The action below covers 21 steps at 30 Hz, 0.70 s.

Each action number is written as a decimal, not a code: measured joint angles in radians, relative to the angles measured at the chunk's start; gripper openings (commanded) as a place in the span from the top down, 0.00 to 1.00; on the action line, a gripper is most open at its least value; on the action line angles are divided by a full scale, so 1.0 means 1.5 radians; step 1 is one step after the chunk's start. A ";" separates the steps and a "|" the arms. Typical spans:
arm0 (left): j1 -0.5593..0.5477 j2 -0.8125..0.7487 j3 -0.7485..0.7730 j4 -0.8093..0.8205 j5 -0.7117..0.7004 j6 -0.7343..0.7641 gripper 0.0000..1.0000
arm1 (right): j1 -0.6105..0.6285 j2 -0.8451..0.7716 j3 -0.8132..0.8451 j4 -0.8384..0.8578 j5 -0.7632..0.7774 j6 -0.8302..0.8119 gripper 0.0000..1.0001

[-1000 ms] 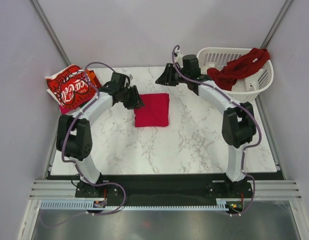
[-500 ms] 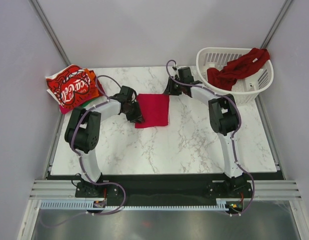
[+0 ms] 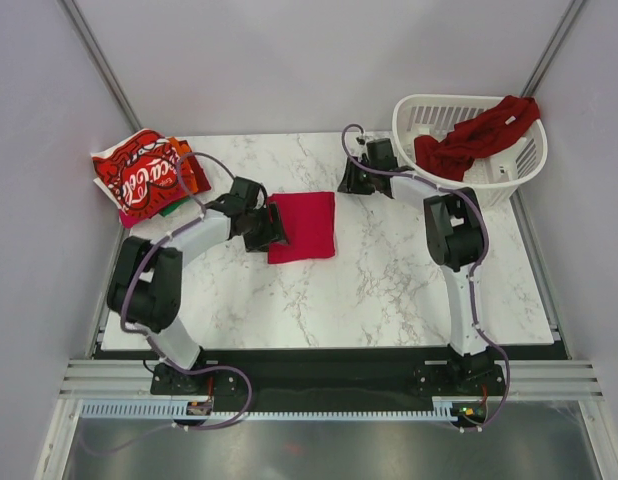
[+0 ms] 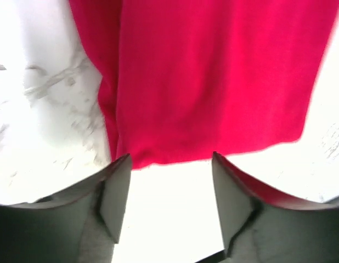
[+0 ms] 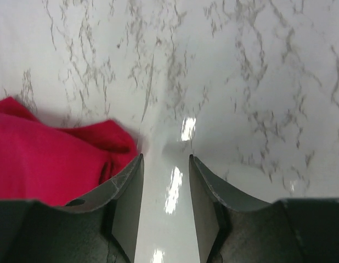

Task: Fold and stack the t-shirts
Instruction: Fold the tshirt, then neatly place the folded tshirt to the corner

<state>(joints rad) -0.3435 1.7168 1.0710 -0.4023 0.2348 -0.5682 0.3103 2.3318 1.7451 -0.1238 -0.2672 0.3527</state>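
Bright red tee (image 3: pixel 303 226): folded flat, laid on the marble table (image 3: pixel 389 270), a bit left of centre.
Left gripper (image 4: pixel 170 164): moving at the tee's left edge, jaws spread, only bare table seen between them.
Right gripper (image 5: pixel 165 164): set by the tee's far right corner, jaws apart, nothing pinched.
Coca-Cola tee (image 3: pixel 139 178): topping the pile at the far left corner.
Dark red tee (image 3: pixel 474 135): draped over the white basket (image 3: pixel 429 108), far right.
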 measured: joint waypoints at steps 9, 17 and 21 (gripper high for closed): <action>0.071 -0.116 0.046 0.028 -0.132 0.013 0.00 | 0.007 -0.360 -0.353 0.076 0.004 0.120 0.40; 0.133 0.083 0.091 0.126 -0.059 0.036 0.03 | 0.141 -0.569 -0.627 0.124 -0.032 0.141 0.33; 0.144 0.144 0.119 0.141 -0.035 0.041 0.03 | 0.146 -0.610 -0.715 0.117 -0.027 0.136 0.32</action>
<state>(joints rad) -0.1276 1.9324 1.2488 -0.1902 0.1825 -0.5068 0.5301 1.4162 0.6720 0.0517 -0.3084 0.5564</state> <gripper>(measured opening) 0.971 0.677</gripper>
